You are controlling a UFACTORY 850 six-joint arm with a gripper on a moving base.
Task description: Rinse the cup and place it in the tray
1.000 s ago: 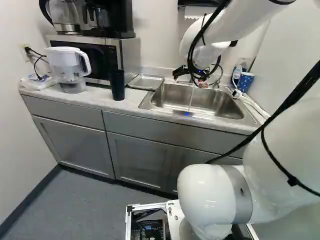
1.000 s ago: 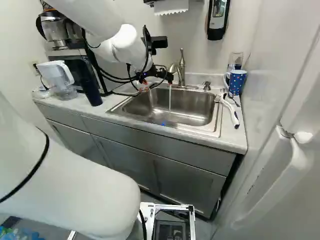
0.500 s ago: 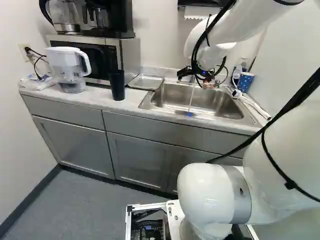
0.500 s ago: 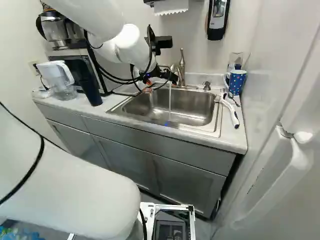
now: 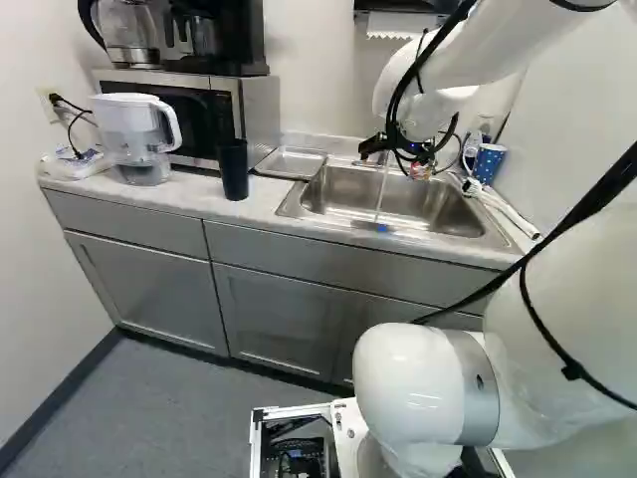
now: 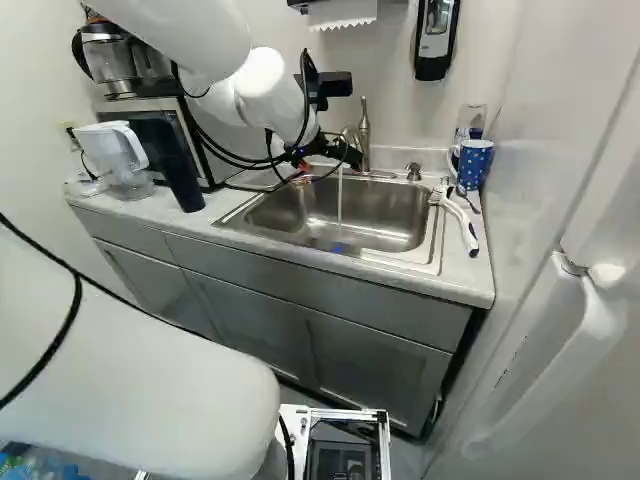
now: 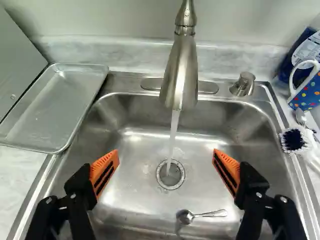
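Note:
My gripper (image 6: 325, 165) hangs over the sink (image 6: 403, 215) beside the faucet in the right base view. In the wrist view the gripper (image 7: 166, 157) is wide open, nothing between its orange pads but the sink below. Water (image 7: 173, 135) runs from the faucet (image 7: 181, 75) down to the drain (image 7: 170, 174). A spoon (image 7: 210, 213) lies on the sink bottom. The blue dotted cup (image 7: 309, 90) stands on the counter to the right of the sink, its handle towards the faucet side. The metal tray (image 7: 52, 107) lies flat and bare on the counter to the sink's left.
A white-handled brush (image 6: 462, 222) lies beside the sink, near the cup. A dark tumbler (image 5: 234, 169), a water pitcher (image 5: 142, 134) and a microwave (image 5: 262, 115) with a coffee maker on top stand left of the tray. A soap dispenser (image 6: 436, 40) hangs on the wall.
My arm has carried the open gripper slightly to the right over the sink, with its wrist turning a little. The base, cup and tray have stayed put.

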